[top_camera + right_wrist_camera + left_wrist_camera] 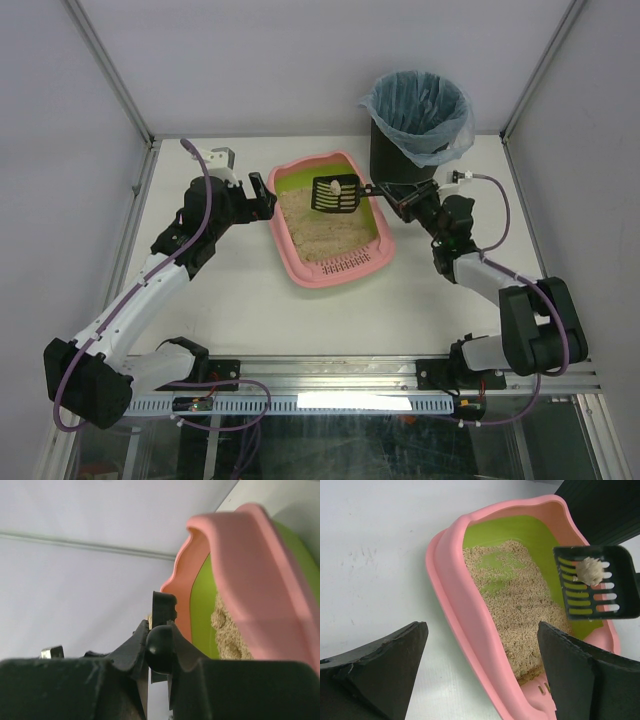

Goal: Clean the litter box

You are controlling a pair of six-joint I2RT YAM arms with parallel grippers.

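Scoop (337, 194): gripped by right tool (385, 192), clump (336, 184) carried above litter box (300, 270).
Bin (395, 155): clump not yet emptied there.
Left tool (262, 195): spread wide beside litter box.

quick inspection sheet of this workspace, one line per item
surface: white table
job's things: pink litter box with litter inside; black scoop above it carrying a pale clump
clutter: nothing seen
end effectors: left end effector open and empty, beside the box's rim; right end effector shut on the scoop's handle
cables: purple cable along each arm
surroundings: black bin with blue bag at the far right; pale walls
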